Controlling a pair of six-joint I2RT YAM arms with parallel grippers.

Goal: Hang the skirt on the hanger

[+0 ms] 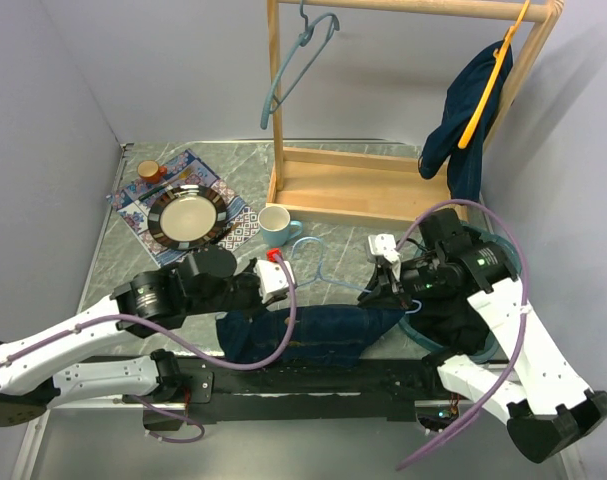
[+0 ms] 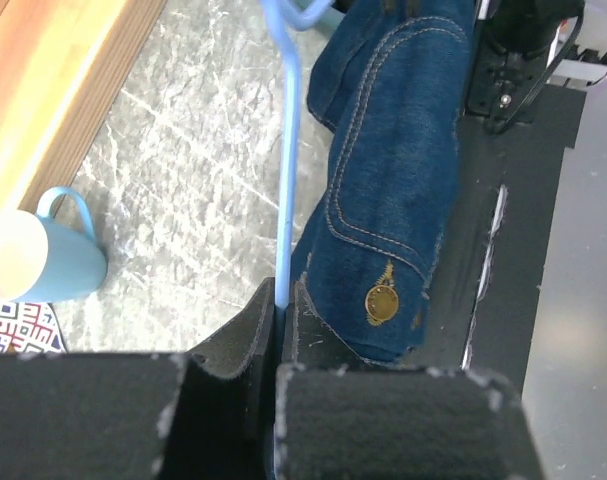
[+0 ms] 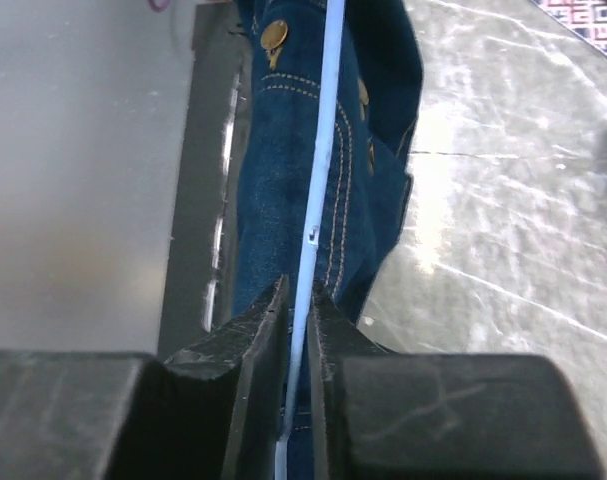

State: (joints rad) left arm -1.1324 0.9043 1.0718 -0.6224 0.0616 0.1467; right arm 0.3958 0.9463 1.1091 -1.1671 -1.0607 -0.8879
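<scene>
A dark blue denim skirt [image 1: 313,335] with brass buttons hangs in the air between my two arms. A thin light blue hanger [image 1: 318,262] is held up in the air, its hook toward the rack. My left gripper [image 1: 273,282] is shut on one end of the hanger's bar; in the left wrist view the bar [image 2: 288,180] runs out from between the jaws [image 2: 281,300] beside the skirt [image 2: 393,170]. My right gripper [image 1: 378,290] is shut on the other end; in the right wrist view the bar [image 3: 321,180] lies over the skirt [image 3: 273,200], leaving the gripper [image 3: 299,300].
A wooden clothes rack [image 1: 383,190] stands at the back, with a teal hanger [image 1: 293,65] and a dark garment [image 1: 468,120] on a yellow hanger. A light blue mug [image 1: 275,225], a plate [image 1: 188,215] on a patterned mat and a small brown cup [image 1: 148,172] sit at left.
</scene>
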